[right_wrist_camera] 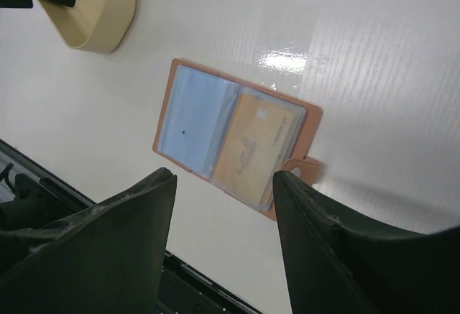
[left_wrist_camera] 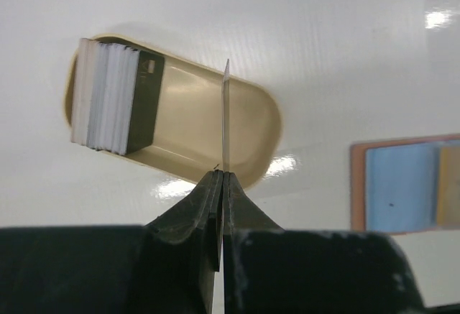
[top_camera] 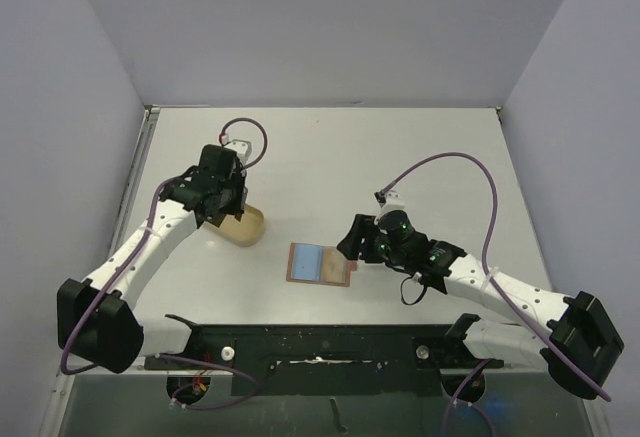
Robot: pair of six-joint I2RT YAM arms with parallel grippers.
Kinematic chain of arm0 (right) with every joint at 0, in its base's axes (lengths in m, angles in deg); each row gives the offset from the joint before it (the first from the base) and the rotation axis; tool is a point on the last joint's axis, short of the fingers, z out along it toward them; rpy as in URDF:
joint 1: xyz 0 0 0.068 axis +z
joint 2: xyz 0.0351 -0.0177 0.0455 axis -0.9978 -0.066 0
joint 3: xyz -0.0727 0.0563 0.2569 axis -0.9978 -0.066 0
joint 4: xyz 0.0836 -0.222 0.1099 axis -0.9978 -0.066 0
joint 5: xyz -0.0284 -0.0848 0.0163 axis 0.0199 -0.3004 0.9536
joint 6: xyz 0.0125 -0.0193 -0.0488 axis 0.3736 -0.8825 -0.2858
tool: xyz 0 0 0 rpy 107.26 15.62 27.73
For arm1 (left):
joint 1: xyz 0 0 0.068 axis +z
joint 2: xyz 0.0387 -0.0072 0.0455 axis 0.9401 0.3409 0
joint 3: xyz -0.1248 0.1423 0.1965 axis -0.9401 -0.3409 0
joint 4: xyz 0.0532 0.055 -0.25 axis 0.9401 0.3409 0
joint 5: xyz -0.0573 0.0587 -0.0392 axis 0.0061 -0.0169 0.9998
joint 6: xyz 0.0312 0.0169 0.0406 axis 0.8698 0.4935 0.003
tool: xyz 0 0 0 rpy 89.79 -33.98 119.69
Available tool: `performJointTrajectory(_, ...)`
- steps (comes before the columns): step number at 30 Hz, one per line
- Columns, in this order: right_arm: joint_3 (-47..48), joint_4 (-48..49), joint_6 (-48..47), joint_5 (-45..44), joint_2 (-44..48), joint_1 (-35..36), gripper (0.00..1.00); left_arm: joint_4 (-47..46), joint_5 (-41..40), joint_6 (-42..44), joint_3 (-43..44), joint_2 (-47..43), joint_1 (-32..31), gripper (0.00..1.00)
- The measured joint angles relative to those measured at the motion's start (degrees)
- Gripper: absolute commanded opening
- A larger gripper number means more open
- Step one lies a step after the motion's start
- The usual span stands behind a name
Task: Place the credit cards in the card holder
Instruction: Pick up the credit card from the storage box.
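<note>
On the white table (top_camera: 400, 157), the right claw (right_wrist_camera: 224, 176) hangs wide and holds nothing above the open card holder (right_wrist_camera: 307, 118), which lies flat with a blue card (right_wrist_camera: 194, 113) and a gold card (right_wrist_camera: 255, 145) already in it. The left claw (left_wrist_camera: 223, 177), over the tan case (left_wrist_camera: 208, 120) and its stack of cards (left_wrist_camera: 108, 105), pinches one card (left_wrist_camera: 226, 113) by its bottom edge. That thin grip could let the card twist or slip in transit. The loose holder may also slide when the card is pushed in.
</note>
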Motion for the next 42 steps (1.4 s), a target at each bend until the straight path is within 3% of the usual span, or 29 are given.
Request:
performJointTrajectory(4,0.02,2.8,1.4,2.14,-0.74,-0.04,0.57,-2.21,7.96,-2.89,-2.69,-4.46,0.35,0.0)
performJointTrajectory(13,0.92,13.88,5.77,7.65,-1.77,-0.48,0.4,-13.6,28.74,-15.08,-11.28,-14.34,0.74,0.0)
performJointTrajectory(15,0.96,17.07,6.97,8.76,-2.08,-0.74,0.4,-17.05,32.98,-18.43,-13.22,-15.78,0.74,0.0)
performJointTrajectory(19,0.98,22.75,9.4,10.95,-2.56,-0.9,0.5,-25.27,40.87,-26.05,-17.99,-18.1,0.74,0.0)
performJointTrajectory(27,2.08,30.32,12.57,14.6,-5.66,-1.97,0.51,-42.95,49.9,-41.4,-28.72,-20.76,0.72,0.0)
performJointTrajectory(35,2.23,32.92,14.19,16.68,-7.41,-2.6,0.48,-51.1,53.0,-48.68,-31.71,-20.79,0.72,0.0)
performJointTrajectory(37,2.23,33.27,14.29,16.76,-7.74,-2.73,0.4,-52.41,53.37,-49.35,-31.93,-20.81,0.72,0.0)
performJointTrajectory(42,2.23,34.34,14.91,17.81,-7.85,-3.34,0.04,-54.45,54.14,-50.73,-32.85,-20.79,0.72,0.0)
